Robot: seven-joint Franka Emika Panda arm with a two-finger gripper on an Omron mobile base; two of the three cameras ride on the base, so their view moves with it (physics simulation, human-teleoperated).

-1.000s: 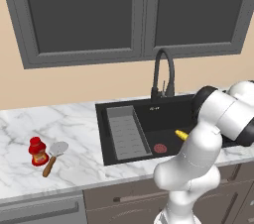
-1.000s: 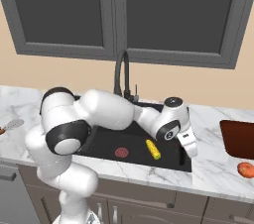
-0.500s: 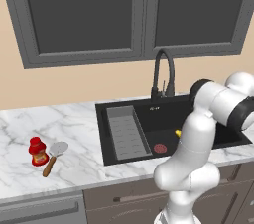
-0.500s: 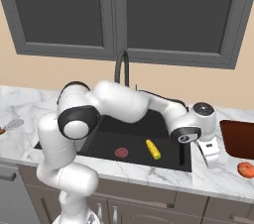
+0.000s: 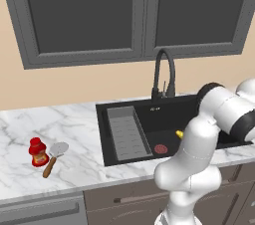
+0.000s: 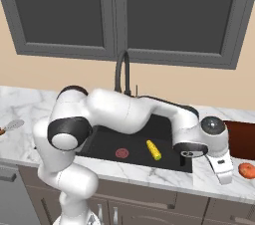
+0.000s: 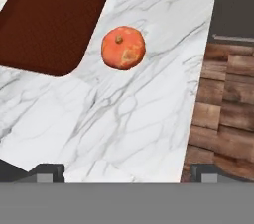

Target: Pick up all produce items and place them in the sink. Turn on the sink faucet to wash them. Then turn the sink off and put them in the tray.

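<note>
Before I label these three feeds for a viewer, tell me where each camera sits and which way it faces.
Left base view: behind the arm on its left, facing forward and down at the sink, faucet and red bottle; the arm rises at lower right.
Right base view: behind on its right, same sink; the arm reaches right, gripper above the counter.
Hand view: on the hand, looking down at the orange-red vegetable beside the tray; fingertips at bottom.
Both base views share the corn cob.

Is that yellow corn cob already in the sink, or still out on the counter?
In. The corn cob lies on the black floor of the sink, beside the round red drain, inside the basin's rim.
</note>
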